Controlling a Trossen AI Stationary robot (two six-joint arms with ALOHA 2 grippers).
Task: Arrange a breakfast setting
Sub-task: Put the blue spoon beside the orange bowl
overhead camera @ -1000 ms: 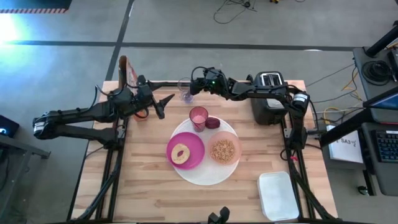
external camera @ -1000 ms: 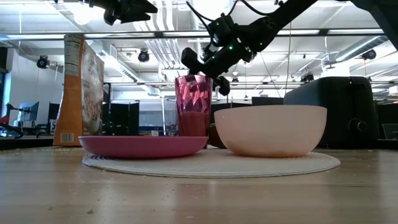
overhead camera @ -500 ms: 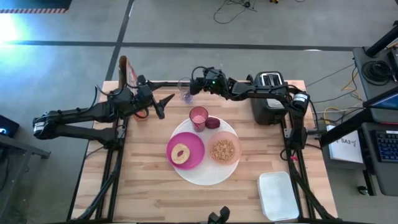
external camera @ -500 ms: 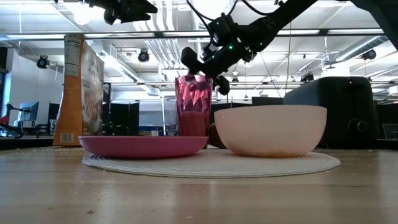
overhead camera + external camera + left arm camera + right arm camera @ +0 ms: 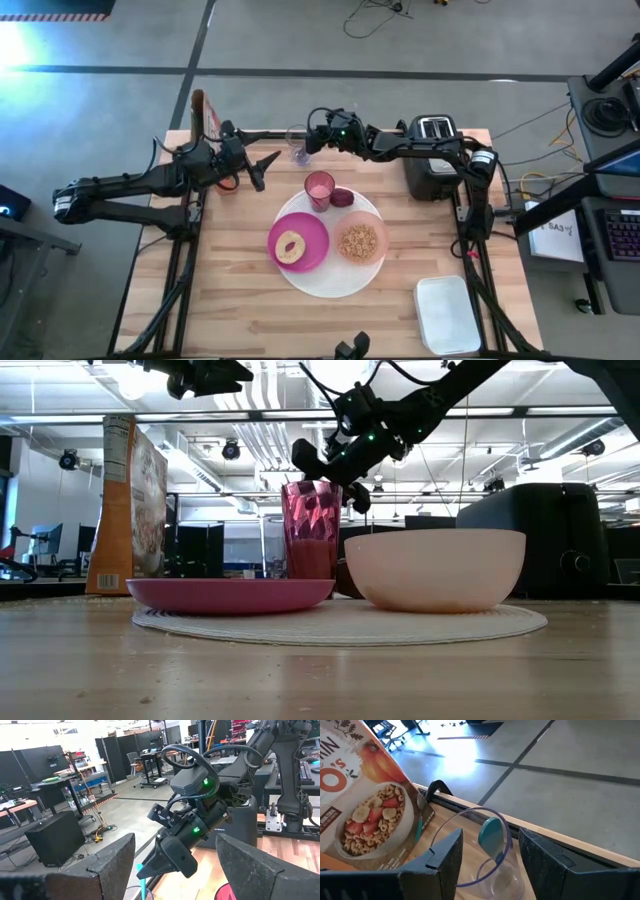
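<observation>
Wooden table (image 5: 230,300), both arms up over its far half. Toaster (image 5: 432,157) at far right edge; white lidded tub (image 5: 447,314) at near right corner; cereal box (image 5: 204,112) upright at far left corner, seen in low view left of the setting (image 5: 128,510). White plate (image 5: 330,282) sits mid-table, carrying most of the setting. On it: magenta plate (image 5: 310,258) at its left part, bagel (image 5: 292,246) lying on that; bowl (image 5: 360,241) at right part, filled with tan cereal; tumbler (image 5: 319,187) upright at far rim; dark fruit (image 5: 342,197) just right of tumbler, touching or nearly so. Low view shows magenta plate (image 5: 230,595), tumbler (image 5: 311,530) behind it, bowl (image 5: 436,570) to the right, all on the white plate (image 5: 340,624). Glass (image 5: 296,143) stands apart from the setting, near the far table edge, between the two grippers. Right gripper (image 5: 309,140) reaches in from the toaster side, raised above the glass; wrist view shows fingers (image 5: 445,857) parted, straddling the glass (image 5: 475,850) rim without a visible clamp, a teal-handled spoon (image 5: 490,832) standing inside the glass. Left gripper (image 5: 265,165) hovers left of the glass, above bare table, jaws spread wide, holding nothing; wrist view shows both fingers (image 5: 107,857) apart, right arm's wrist beyond them.
</observation>
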